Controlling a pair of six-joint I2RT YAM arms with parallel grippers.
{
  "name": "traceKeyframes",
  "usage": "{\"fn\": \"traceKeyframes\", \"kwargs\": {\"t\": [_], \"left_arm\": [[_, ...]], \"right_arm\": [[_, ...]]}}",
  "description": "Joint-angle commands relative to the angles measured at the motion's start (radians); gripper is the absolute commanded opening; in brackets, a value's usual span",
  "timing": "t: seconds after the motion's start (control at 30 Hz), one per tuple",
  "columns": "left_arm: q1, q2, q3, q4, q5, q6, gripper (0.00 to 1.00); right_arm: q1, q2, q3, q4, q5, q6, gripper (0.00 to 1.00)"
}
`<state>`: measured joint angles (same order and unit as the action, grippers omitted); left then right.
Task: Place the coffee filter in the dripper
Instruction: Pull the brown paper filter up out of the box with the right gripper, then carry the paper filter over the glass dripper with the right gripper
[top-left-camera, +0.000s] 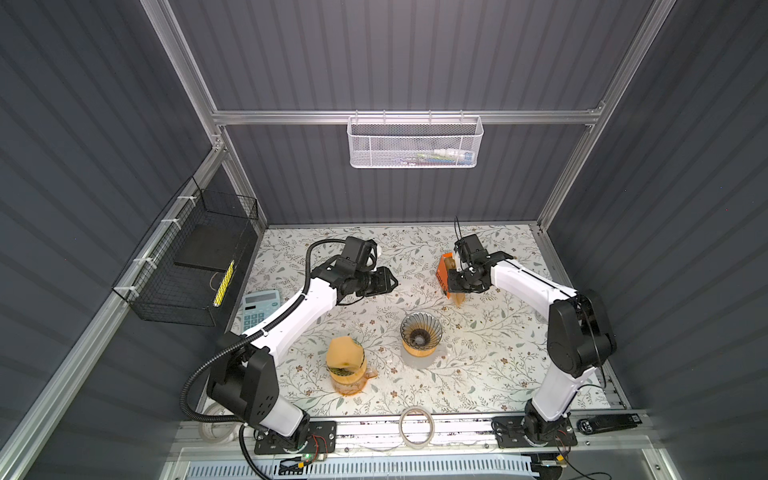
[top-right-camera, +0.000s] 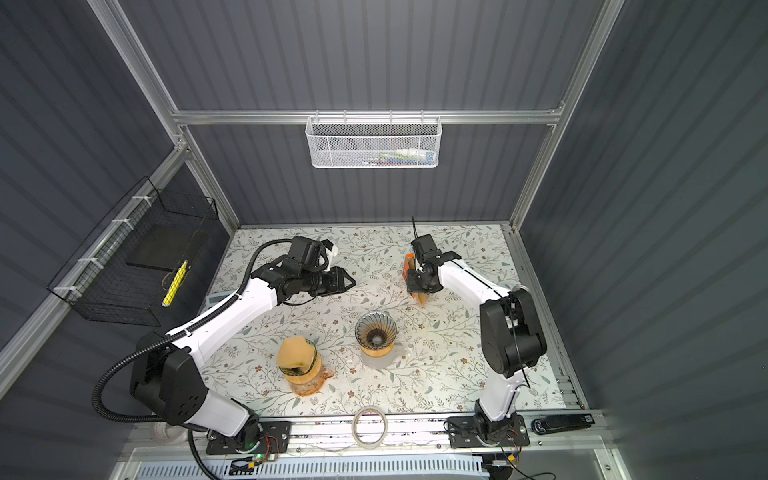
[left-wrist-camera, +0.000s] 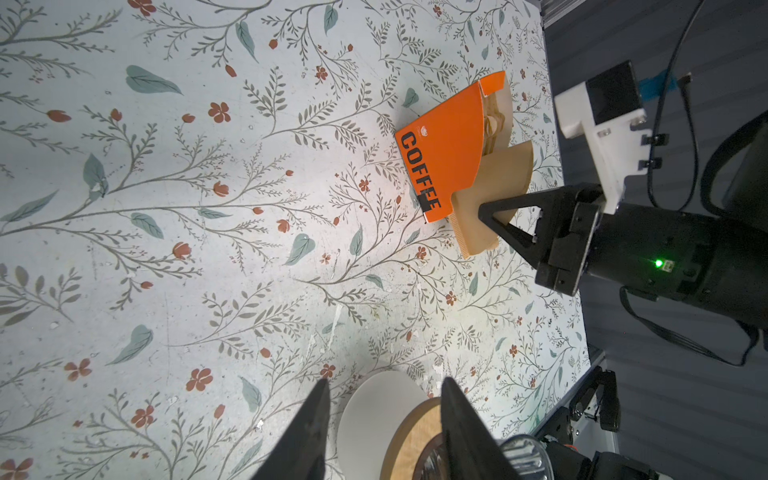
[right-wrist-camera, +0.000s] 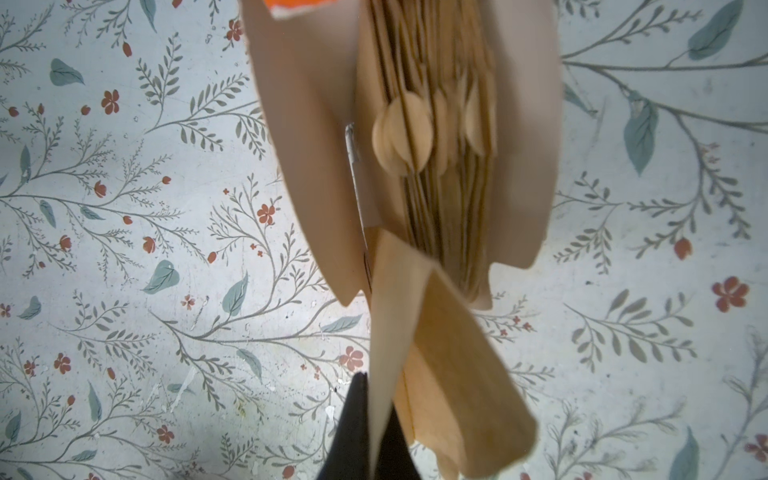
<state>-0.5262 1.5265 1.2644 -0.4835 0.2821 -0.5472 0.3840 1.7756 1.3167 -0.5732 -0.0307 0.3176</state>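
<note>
Plainly visible: right jaws on coffee filter (right-wrist-camera: 440, 365).

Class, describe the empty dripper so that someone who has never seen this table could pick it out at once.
Look at the floral table, in its front half, where two cone brewers stand side by side. The dripper is the one nearer the right arm. It is a bare ribbed glass cone, whereas its neighbour is capped with brown paper.

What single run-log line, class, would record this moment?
right pincer: shut on coffee filter, at orange box | left pincer: open, empty | glass dripper: no filter
</note>
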Motion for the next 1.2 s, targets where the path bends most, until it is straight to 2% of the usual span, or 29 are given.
{"fn": "traceKeyframes", "kwargs": {"t": [0.0, 0.73, 1.17], "left_arm": [[0.009, -0.044, -0.014, -0.004, -0.005, -0.005, 0.44], [0.009, -0.121, -0.048, -0.024, -0.001, 0.001, 0.44], [0.009, -0.145, -0.015, -0.082, -0.018, 0.033, 0.43]], "right_arm": [[-0.001, -0.038, -0.021, -0.022, -0.006, 0.020, 0.00], [0.040, -0.263, -0.090, -0.087, -0.033, 0.063, 0.00], [0.083, -0.400, 0.054, -0.260, -0.095, 0.020, 0.00]]}}
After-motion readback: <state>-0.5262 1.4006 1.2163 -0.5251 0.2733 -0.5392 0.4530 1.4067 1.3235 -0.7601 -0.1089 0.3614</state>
